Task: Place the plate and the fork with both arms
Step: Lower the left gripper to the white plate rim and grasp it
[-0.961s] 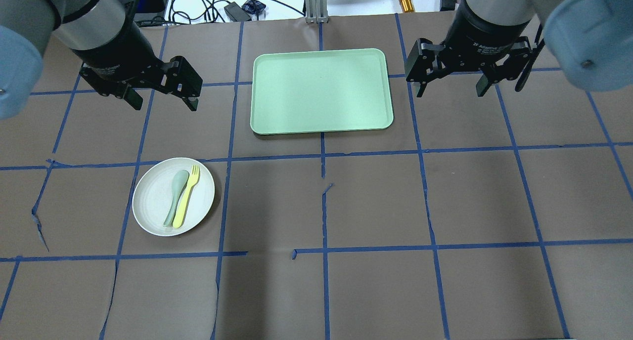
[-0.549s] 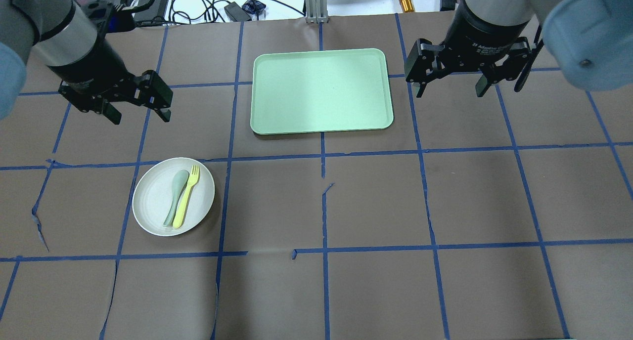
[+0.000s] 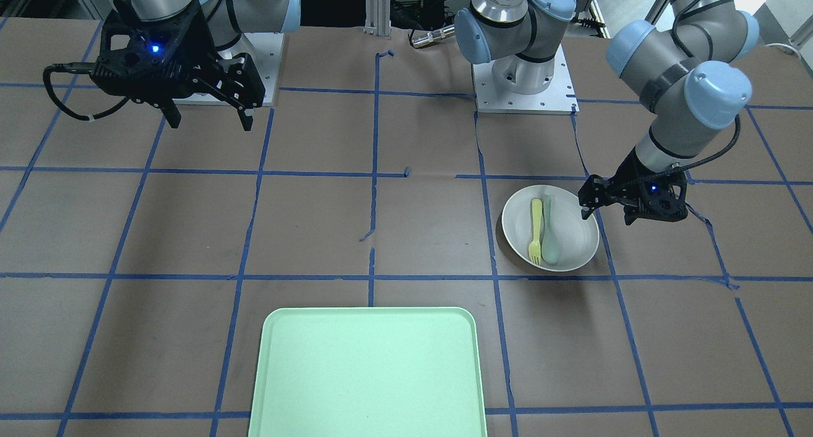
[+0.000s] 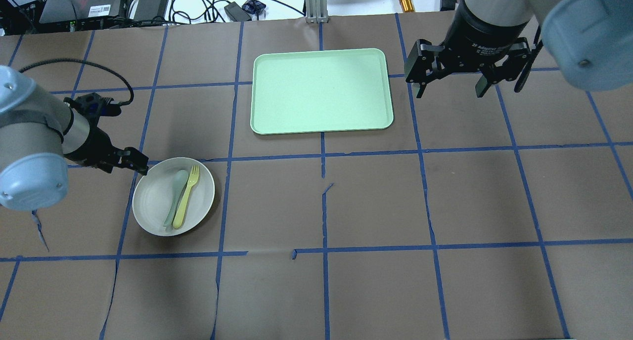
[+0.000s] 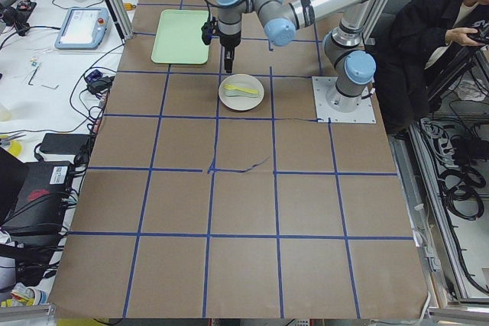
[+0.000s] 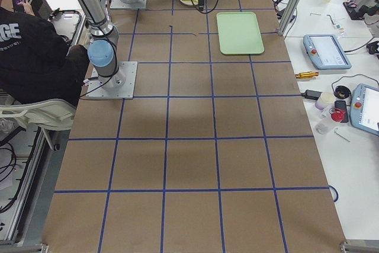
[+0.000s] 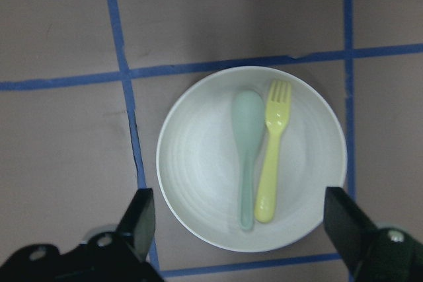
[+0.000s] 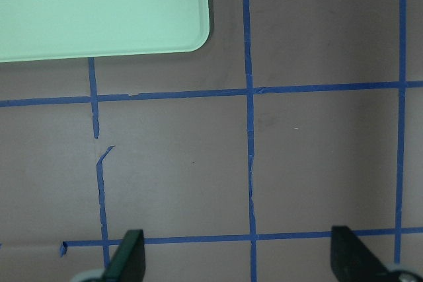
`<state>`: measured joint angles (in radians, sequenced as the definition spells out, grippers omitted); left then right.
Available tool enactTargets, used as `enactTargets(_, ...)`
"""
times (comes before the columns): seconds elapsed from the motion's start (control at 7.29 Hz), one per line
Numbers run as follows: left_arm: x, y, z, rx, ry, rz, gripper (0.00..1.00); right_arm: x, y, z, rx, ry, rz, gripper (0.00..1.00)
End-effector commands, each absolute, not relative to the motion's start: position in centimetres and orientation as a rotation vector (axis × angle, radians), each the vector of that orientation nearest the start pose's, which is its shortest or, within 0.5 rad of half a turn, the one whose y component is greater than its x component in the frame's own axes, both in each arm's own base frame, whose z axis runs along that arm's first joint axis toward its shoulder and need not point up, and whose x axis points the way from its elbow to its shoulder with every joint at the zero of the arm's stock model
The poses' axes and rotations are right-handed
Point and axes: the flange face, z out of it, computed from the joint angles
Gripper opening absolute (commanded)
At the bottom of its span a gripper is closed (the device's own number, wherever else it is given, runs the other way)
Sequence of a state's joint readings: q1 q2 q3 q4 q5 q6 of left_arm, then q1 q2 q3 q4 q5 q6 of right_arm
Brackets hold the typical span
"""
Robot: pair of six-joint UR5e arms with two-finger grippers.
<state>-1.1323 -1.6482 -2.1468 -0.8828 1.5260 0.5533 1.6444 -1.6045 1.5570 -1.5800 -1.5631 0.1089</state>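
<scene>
About midway between the robot's edge and the equipment-side edge of the bench (image 4: 445,206), on its left-end side, the plate (image 7: 198,163) holds a spoon (image 7: 248,143) and the fork (image 7: 271,156) side by side. The left tool (image 3: 605,216) hangs low just beside the rim facing the left end, so the spoon lies between it and the fork; the overhead view shows one fingertip, but the left wrist view shows the fingers released, spread wide. Farther out, the right tool (image 4: 450,90) hovers high, likewise released, beside a tray (image 4: 321,90) nearer the equipment-side edge.
</scene>
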Motion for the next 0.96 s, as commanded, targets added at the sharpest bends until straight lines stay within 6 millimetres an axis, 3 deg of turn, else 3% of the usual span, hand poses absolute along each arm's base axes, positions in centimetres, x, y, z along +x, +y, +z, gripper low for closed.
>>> enactTargets(0.0,8.9,-45.0,19.3,0.165,3.180,0.003,0.74,16.9,-47.1,51.2,0.055,3.126,-0.087,1.00)
enactTargets(0.14,9.2,-45.1,18.5,0.144,3.191,0.026,0.64,16.9,-47.1,51.1,0.055,3.127,-0.085,1.00)
enactTargets(0.27,9.3,-45.2,18.2,0.136,3.195,0.034,0.44,16.9,-47.1,51.2,0.055,3.127,-0.087,1.00)
enactTargets(0.41,9.3,-45.2,18.2,0.143,3.195,0.036,0.01,16.9,-47.1,51.2,0.055,3.126,-0.087,1.00)
enactTargets(0.82,9.5,-45.8,19.0,0.131,3.207,0.020,0.00,16.9,-47.1,51.2,0.055,3.127,-0.087,1.00)
